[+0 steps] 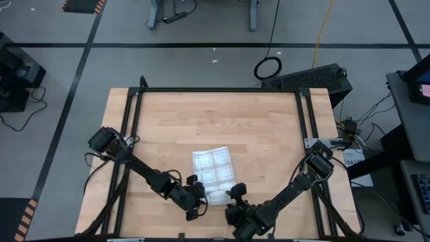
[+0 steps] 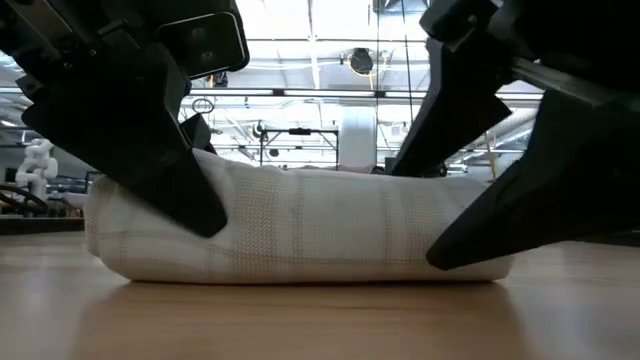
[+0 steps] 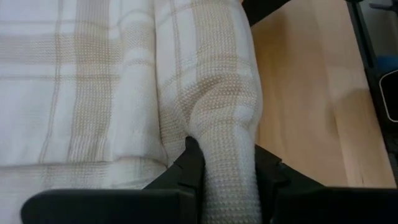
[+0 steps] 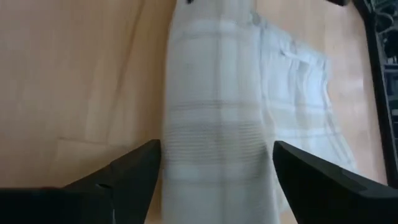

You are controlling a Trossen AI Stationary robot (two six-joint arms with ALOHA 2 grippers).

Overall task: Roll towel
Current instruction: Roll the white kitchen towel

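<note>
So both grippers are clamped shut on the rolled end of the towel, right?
Not quite. Only the left gripper is shut on the rolled end of the towel, as the left wrist view shows. The right gripper straddles the roll with its fingers open and clear of the cloth, as the right wrist view shows.
</note>
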